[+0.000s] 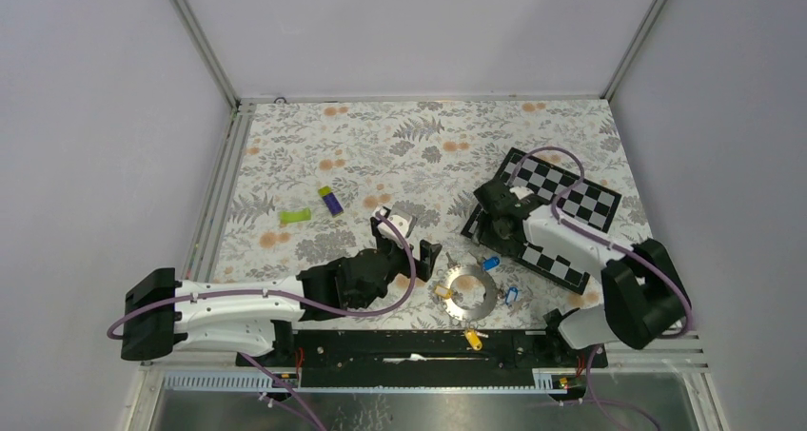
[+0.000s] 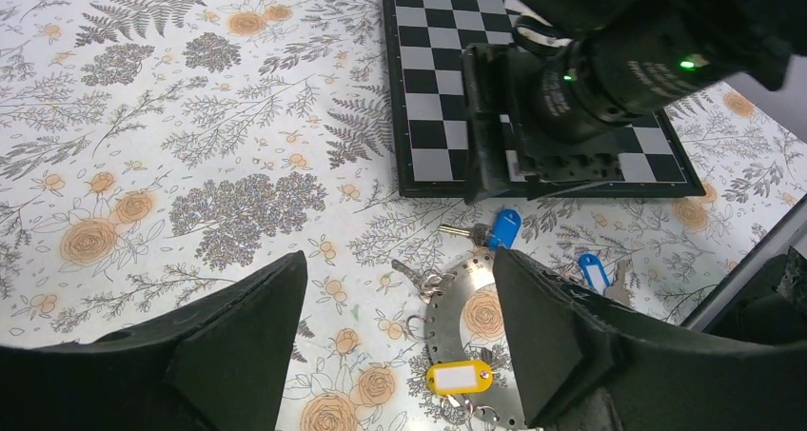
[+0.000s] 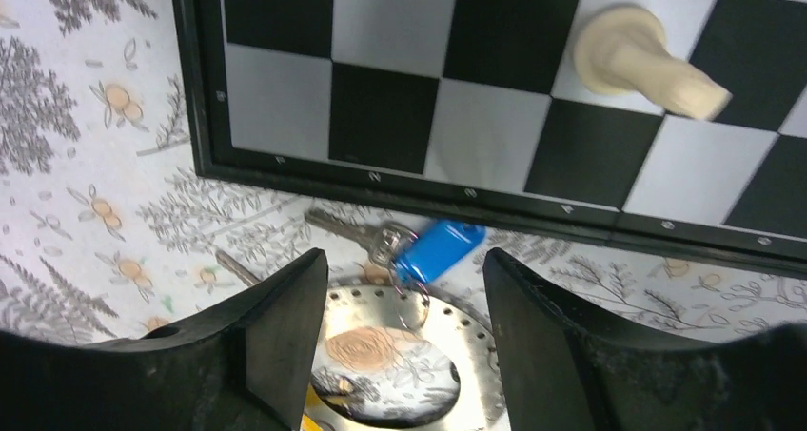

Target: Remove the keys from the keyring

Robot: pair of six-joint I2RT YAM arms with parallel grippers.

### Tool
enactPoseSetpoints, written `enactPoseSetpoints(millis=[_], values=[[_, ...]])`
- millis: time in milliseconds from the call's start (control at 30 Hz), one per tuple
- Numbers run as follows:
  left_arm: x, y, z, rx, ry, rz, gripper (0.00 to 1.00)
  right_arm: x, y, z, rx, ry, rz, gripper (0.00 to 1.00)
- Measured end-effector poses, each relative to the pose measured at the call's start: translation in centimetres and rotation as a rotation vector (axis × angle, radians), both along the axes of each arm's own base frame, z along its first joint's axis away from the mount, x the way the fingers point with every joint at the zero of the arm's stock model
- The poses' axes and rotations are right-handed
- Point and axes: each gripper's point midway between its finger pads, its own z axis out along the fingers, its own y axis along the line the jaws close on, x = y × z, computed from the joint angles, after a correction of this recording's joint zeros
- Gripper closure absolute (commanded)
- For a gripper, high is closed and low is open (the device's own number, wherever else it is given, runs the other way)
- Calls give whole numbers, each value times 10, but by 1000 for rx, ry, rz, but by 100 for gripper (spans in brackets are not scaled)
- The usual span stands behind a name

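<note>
Gleaming flat grey keyring (image 1: 472, 291), colour-tagged keys (image 1: 490, 263)

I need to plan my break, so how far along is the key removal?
Done: little that shows. One yellow-tagged key lies on the near side of the keyring, seemingly apart from it. In hand: nothing. The left gripper and right gripper both stand open near the ring. Left: two blue-tagged keys and a second yellow tag look linked to it.

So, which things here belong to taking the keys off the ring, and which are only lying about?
For the job: keyring, blue-tagged keys, yellow-tagged key.
Lying about: chessboard, pale chess piece, purple block, green piece.
</note>
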Motion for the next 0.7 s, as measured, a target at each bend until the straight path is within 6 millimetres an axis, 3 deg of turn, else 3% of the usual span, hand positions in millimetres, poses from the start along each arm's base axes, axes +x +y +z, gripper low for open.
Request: enactPoseSetpoints(millis=[200,367,700], values=[[-1,2,-6,7,3,-6,21,10,14,-16,-5,77,-18,50],[-2,8,-13,15,6,-6,21,3,20,-28,5,149,12,53],[0,17,-7,-8,-3,3,20,-11,15,-27,-12,199,96,64]])
